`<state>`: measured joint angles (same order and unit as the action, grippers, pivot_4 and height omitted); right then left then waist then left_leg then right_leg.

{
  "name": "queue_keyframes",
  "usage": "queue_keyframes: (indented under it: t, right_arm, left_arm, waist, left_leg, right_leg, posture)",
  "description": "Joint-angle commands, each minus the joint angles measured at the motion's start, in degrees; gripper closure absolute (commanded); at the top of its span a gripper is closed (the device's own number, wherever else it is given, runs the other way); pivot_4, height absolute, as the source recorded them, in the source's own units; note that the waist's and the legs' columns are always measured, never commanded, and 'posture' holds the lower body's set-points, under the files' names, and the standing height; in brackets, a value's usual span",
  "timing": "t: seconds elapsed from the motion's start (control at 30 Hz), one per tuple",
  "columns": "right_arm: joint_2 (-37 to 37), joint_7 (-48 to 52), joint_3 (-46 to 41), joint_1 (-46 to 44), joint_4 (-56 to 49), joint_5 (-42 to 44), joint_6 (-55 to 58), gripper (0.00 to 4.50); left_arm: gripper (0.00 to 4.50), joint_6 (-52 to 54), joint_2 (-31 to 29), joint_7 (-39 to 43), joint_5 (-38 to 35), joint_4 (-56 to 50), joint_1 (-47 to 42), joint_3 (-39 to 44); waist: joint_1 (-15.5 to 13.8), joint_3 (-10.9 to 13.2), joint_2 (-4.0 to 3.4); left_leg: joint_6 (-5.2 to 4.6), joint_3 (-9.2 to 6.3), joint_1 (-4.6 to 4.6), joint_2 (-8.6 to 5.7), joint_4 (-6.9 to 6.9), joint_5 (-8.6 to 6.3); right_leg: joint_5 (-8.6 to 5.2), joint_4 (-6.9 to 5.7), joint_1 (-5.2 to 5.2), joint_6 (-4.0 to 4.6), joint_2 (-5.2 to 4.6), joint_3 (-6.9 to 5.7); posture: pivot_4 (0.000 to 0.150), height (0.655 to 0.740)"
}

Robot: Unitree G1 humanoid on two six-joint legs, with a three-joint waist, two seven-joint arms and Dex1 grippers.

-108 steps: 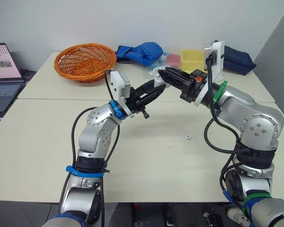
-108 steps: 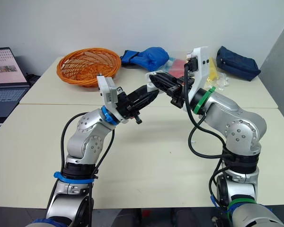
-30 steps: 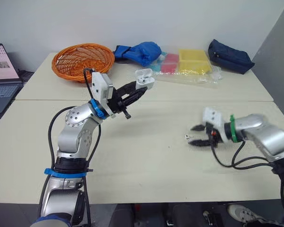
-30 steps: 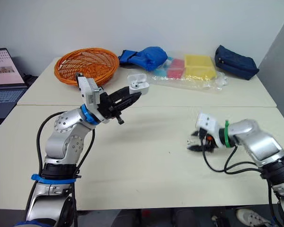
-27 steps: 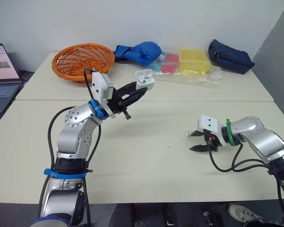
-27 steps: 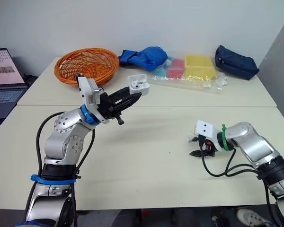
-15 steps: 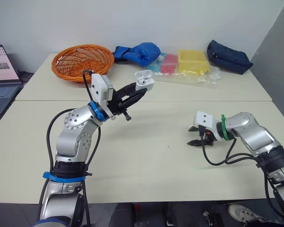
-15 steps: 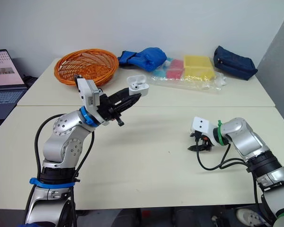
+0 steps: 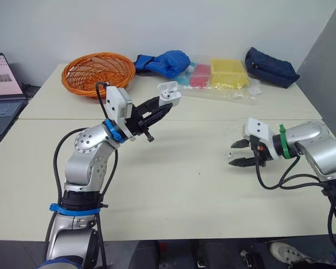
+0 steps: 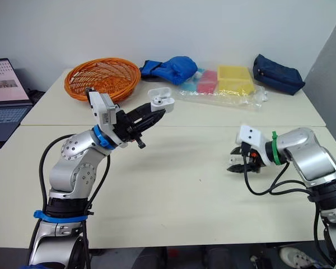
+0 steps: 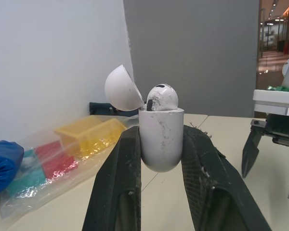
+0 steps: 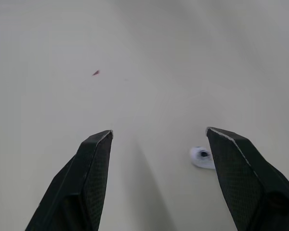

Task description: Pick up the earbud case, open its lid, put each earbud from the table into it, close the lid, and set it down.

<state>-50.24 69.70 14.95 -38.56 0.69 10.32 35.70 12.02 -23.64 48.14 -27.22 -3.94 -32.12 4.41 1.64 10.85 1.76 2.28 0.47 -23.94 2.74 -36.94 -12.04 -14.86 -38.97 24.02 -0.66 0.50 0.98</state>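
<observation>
The white earbud case (image 11: 160,139) is pinched between my left gripper's fingers (image 11: 127,159), raised over the table's middle. Its lid (image 11: 123,89) stands open, and one white earbud (image 11: 162,97) sits in it. From the head, the case (image 9: 169,91) shows at the tip of the left gripper (image 9: 166,102). My right gripper (image 9: 237,153) hangs low over the table on the right, open, with nothing between its fingers. A second white earbud (image 12: 202,157) lies on the table just inside one right fingertip (image 12: 221,144), apart from it.
An orange basket (image 9: 98,73), a blue cloth (image 9: 165,61), a plastic bag with yellow and red boxes (image 9: 221,75) and a dark blue pouch (image 9: 270,67) line the far side of the table. A laptop (image 9: 0,89) stands at the far left.
My right gripper has come down from the raised case to the table by the loose earbud, and has shifted a little there over the last second. The left gripper keeps the case still.
</observation>
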Motion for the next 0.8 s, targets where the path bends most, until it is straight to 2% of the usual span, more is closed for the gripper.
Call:
queue_keyframes:
  t: [0.03,0.27,0.43,0.67,0.8]
  right_arm:
    - [1.63,-1.41,-0.42,-0.85,3.33,-1.53,-3.31,1.28]
    - [3.65,0.85,2.19,-2.03,14.13,-7.09,-19.77,1.28]
    - [3.85,7.91,4.6,-6.17,25.87,-10.73,-39.28,1.28]
    - [8.77,17.45,6.16,-13.53,40.78,-11.55,-47.95,1.28]
    - [12.79,17.69,7.03,-19.49,51.12,-14.58,-52.03,1.28]
  left_arm:
    - [3.7,-1.48,0.14,0.13,-0.28,-0.25,-2.4,0.42]
    - [3.7,-1.78,0.21,1.12,-0.19,1.01,-3.41,0.18]
    - [3.7,-1.98,0.48,1.48,-0.03,1.54,-3.9,0.07]
    - [3.7,-2.09,0.92,1.29,-0.01,0.9,-3.1,-0.18]
    - [3.7,-2.26,1.28,1.06,0.13,0.99,-3.33,-0.3]
  waist:
    - [0.0,0.0,0.0]
    - [0.0,0.0,0.0]
    - [0.07,0.0,0.0]
    - [0.12,0.0,0.0]
    - [0.15,0.0,0.0]
  left_leg:
    - [0.0,0.01,0.0,0.0,0.0,0.0]
    - [0.0,0.07,-0.05,-0.01,0.05,0.0]
    - [0.0,0.09,0.0,-0.01,0.03,0.0]
    - [0.0,0.1,0.02,0.01,0.03,0.0]
    - [0.0,0.11,0.03,0.01,0.03,0.0]
  right_leg:
    - [0.0,0.01,0.0,0.0,0.0,0.01]
    - [-0.01,0.06,0.04,-0.01,0.0,0.04]
    - [0.0,0.02,0.03,-0.01,0.01,0.04]
    - [0.01,0.0,0.02,0.0,0.01,0.05]
    - [0.01,-0.01,0.01,0.01,0.0,0.07]
  posture:
    - [0.15,0.74]
    - [0.15,0.74]
    - [0.15,0.74]
    - [0.15,0.74]
    - [0.15,0.74]
